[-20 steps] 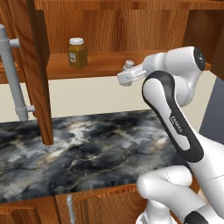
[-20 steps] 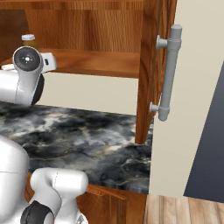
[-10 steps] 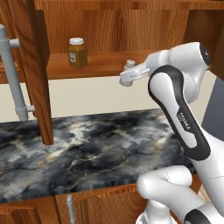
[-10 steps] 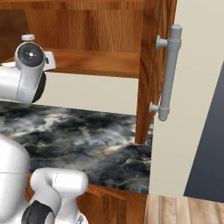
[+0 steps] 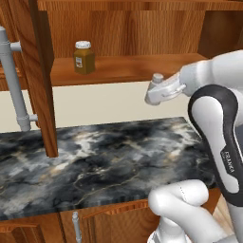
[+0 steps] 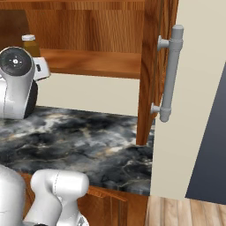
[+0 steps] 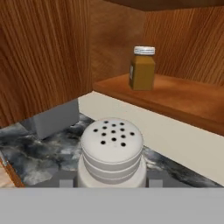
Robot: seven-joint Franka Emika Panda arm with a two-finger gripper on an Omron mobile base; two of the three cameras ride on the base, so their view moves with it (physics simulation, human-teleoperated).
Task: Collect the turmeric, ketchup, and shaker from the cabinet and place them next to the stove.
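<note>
Claw (image 5: pixel 153 88) closed on the shaker (image 7: pixel 112 151), held upright in the air just off the front edge of the cabinet (image 5: pixel 142 69) shelf and above the worktop (image 5: pixel 95 161); turmeric (image 5: pixel 83 57) on the shelf, left of the claw.

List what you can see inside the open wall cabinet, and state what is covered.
On the cabinet shelf stands one jar of amber-brown contents with a white lid. The left end of the shelf is covered by the open door in the left base view, but the hand view shows nothing else there.
</note>
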